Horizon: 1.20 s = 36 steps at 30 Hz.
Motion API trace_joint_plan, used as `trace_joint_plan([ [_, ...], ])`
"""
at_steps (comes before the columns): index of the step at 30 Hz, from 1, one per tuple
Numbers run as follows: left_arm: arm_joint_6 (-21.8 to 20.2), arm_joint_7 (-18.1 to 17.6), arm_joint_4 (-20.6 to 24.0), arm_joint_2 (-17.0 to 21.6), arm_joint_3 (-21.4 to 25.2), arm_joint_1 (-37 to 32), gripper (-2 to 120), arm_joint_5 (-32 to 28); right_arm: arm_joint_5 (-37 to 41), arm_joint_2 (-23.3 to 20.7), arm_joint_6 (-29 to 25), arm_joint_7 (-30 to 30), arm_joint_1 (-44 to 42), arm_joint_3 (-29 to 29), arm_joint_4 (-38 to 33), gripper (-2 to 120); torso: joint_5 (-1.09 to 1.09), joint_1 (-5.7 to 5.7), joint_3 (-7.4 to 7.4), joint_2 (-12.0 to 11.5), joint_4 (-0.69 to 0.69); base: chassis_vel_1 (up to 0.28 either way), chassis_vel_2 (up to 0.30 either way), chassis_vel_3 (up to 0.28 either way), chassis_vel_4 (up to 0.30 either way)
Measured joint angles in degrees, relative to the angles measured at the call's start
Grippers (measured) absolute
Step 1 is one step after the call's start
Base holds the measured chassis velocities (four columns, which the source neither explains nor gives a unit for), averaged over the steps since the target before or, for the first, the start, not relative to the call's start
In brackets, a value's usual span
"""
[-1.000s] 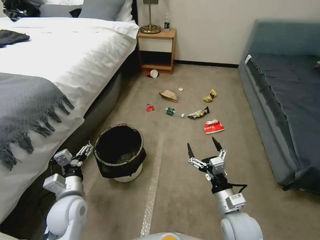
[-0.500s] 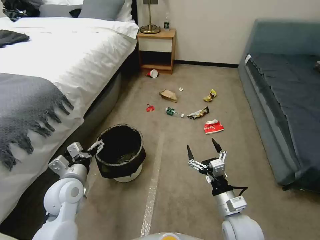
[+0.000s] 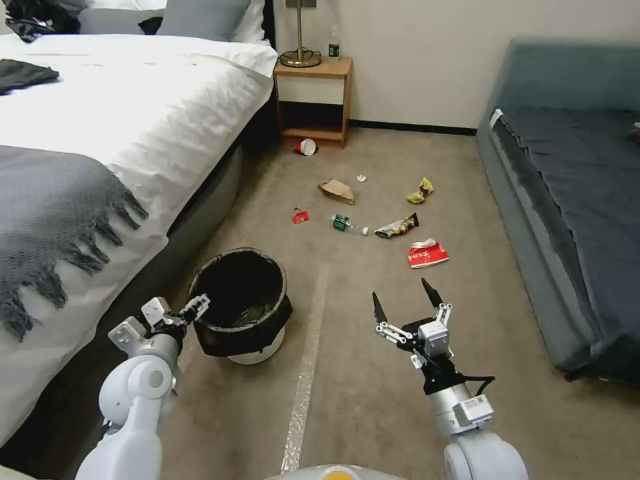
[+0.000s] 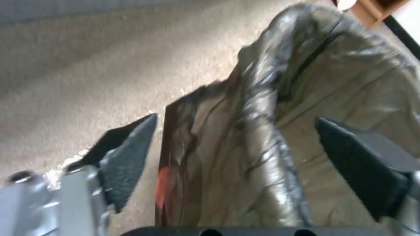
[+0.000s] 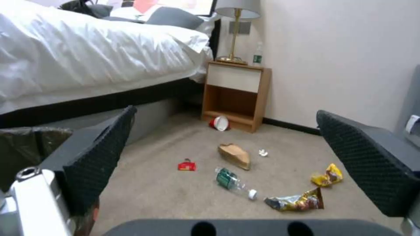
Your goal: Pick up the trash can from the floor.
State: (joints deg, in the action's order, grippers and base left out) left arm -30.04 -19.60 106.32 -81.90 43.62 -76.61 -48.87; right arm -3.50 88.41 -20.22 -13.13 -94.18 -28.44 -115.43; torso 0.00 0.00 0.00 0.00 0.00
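- Standing upright on the floor (image 3: 373,393), the can (image 3: 241,303) has its long axis vertical and its mouth facing straight up; the black bag (image 4: 280,137) is folded over the rim and hangs down the outside of the white body.
- The can sits close to the bed (image 3: 120,133), on the bed side of the pale tape strip (image 3: 303,380), and its base looks to be down on the carpet: not lifted yet.
- The left gripper (image 3: 193,308) has swung in from beside the can over the last second and now straddles the rim on the bed side. Its fingers (image 4: 127,154) are spread wide, one outside the wall, the other over the lined inside, with the bag fold between them and nothing clamped.
- That change means the approach is about done; by this reading the next step is to close on the rim and raise the can.
- Thin bag plastic over a hard rim may slip or bunch, so the pinch should catch the wall itself, not just the film.
- The right gripper (image 3: 408,308) hovers over the carpet on the far side of the tape, well apart from the can, fingers wide and empty, and has barely shifted.
- Beyond it lies scattered litter: a bottle (image 3: 347,224), wrappers (image 3: 399,228), a red packet (image 3: 427,254), and a cup (image 3: 307,147) by the nightstand (image 3: 313,100).
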Motion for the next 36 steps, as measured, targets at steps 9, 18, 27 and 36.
trace_joint_plan([
  [9,0.41,0.41,-0.77,-0.58,-0.12,0.05,57,-0.74,0.02,0.07,-0.66,-0.61,-0.18,0.13,0.07,100,0.0,0.0,0.0,0.0,0.0,0.0,0.0,0.0,0.0],
  [18,1.59,1.23,-1.23,-0.64,-0.21,-0.21,27,0.67,0.2,-0.15,-0.62,-0.86,-0.03,-0.01,-0.42,100,0.01,0.0,0.0,0.0,0.0,0.0,0.0,0.0,0.0],
  [27,3.67,2.08,-2.02,-0.85,-0.15,-0.63,4,2.18,0.2,-0.14,-0.46,-0.97,-0.08,0.1,-0.59,100,0.0,0.0,0.0,0.0,0.01,0.0,0.0,0.0,0.0],
  [36,8.46,5.01,0.4,-0.48,-0.31,-2.65,4,8.35,0.19,-0.16,-0.48,-1.18,-0.2,0.05,-0.76,100,0.0,0.0,0.0,0.0,0.0,0.0,0.0,0.0,0.0],
])
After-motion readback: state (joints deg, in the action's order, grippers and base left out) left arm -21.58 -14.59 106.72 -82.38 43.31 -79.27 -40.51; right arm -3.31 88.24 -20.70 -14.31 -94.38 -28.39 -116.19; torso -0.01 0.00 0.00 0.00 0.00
